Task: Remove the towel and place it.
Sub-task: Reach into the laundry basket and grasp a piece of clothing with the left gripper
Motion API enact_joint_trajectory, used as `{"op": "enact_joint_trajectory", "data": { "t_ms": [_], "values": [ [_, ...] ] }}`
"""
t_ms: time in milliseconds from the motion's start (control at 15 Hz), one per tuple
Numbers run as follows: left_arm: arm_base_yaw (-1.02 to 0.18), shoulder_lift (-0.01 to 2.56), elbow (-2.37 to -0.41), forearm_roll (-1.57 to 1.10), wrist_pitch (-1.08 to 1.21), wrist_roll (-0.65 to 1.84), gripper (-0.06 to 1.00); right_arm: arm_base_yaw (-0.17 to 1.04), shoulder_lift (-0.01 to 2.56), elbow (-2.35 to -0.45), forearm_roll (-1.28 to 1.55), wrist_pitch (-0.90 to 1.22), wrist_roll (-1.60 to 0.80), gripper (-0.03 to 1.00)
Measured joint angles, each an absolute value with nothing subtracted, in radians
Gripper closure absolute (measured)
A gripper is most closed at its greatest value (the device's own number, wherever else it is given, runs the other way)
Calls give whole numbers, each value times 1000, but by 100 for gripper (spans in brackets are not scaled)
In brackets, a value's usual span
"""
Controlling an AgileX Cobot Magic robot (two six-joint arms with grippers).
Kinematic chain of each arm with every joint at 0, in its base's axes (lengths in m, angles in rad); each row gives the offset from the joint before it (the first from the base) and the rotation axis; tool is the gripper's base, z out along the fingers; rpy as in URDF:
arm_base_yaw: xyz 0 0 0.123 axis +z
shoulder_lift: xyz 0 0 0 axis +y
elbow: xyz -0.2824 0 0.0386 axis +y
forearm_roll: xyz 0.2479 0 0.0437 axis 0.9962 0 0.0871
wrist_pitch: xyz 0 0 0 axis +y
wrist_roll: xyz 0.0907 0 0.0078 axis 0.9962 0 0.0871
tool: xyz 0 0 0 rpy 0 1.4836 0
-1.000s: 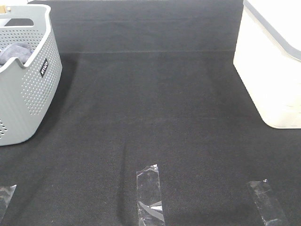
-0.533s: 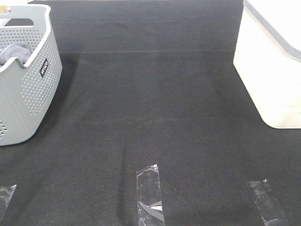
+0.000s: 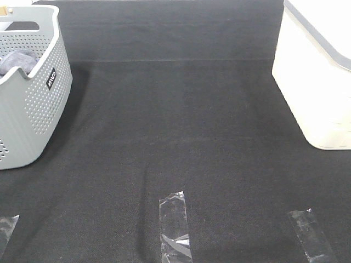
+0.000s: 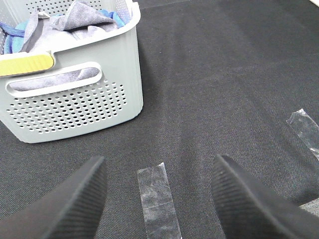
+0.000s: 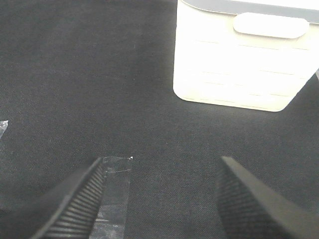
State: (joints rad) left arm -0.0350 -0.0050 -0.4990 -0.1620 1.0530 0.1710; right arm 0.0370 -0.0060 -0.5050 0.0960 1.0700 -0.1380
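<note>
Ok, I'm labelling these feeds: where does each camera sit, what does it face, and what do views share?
Exterior high: mounted high, looking down on the black mat, grey basket left, white bin right; no robot parts show.
Left wrist: on the left arm, facing the basket holding the towel; open left pincer in front.
Right wrist: on the right arm, facing the bin; open right pincer in front.
Shared: basket in exterior and left wrist; bin in exterior and right wrist.
</note>
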Motion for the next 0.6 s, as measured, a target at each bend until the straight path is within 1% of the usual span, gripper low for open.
{"op": "enact_joint_trajectory", "data": {
  "t_ms": [333, 600],
  "values": [
    [-35, 1, -511, -162, 1020, 171, 35, 37, -6, -505, 96, 1070, -138, 35],
    [-35, 145, -521, -121, 739, 171, 35, 37, -6, -505, 96, 1070, -138, 35]
  ]
}}
